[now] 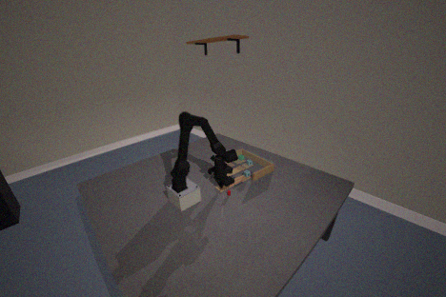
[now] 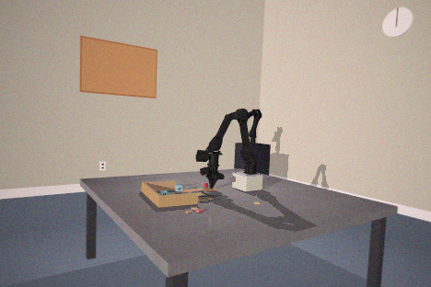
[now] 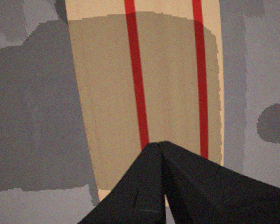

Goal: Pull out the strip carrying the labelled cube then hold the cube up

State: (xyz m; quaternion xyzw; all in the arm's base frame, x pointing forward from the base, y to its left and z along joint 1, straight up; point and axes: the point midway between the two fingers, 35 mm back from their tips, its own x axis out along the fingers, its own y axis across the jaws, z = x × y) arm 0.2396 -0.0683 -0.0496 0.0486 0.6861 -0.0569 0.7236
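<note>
My gripper [image 3: 158,152] [image 2: 212,186] is shut with nothing between its fingertips. In the wrist view the tips are over a pale wooden strip [image 3: 173,100] with two red lines, near its end. Whether they touch it cannot be told. In the top view a strip [image 1: 239,180] reaches out of the open-fronted wooden box [image 1: 263,172] [image 2: 177,200] to below the gripper. A light blue cube [image 1: 247,173] is toward that strip's box end. Another light blue cube [image 1: 250,163] and a green cube [image 1: 241,157] are farther back. No label can be read, and breaks in the strips cannot be made out.
A small red object [image 1: 229,193] [image 2: 206,185] is near the strip's outer end. A pinkish-red piece [image 2: 199,211] lies in front of the box, and a small tan piece [image 2: 256,202] lies near the white arm base [image 1: 188,196] [image 2: 247,181]. The box walls rise around the two rear cubes.
</note>
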